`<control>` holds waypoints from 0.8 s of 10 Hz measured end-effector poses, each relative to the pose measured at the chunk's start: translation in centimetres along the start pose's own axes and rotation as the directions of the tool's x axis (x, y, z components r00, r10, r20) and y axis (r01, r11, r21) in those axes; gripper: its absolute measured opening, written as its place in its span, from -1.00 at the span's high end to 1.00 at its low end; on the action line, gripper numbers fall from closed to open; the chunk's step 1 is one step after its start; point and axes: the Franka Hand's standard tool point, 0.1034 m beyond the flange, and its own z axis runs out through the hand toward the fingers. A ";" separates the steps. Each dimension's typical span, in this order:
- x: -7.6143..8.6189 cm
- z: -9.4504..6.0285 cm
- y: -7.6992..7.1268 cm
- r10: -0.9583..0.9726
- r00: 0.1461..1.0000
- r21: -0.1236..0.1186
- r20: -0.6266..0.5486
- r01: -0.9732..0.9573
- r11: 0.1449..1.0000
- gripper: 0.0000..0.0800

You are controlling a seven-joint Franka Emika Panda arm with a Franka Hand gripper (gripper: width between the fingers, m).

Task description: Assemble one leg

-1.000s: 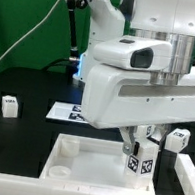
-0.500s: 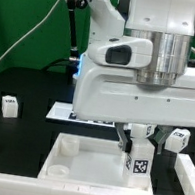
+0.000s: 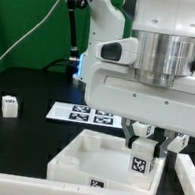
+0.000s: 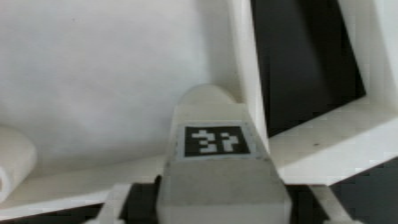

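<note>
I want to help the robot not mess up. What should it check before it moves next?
1. Leg held between the gripper fingers: ok.
2. Leg standing upright, tag facing out: ok.
3. Leg over the tray's corner on the exterior view's right: ok.
4. Leg lined up with the corner hole: cannot tell, the hole is hidden.
5. Leg seated in the tray: cannot tell.
6. Spare leg clear of the arm: ok.
</note>
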 end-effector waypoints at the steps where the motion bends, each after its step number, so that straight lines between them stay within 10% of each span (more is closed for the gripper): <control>1: -0.1 0.0 -0.1 0.057 0.998 -0.001 0.002 -0.057 0.998 0.29; 5: -0.1 -0.1 -0.2 0.085 0.996 0.002 0.003 -0.085 0.996 -0.30; 8: 0.2 -2.9 -1.2 -0.040 0.999 0.026 -0.013 0.040 0.999 -0.62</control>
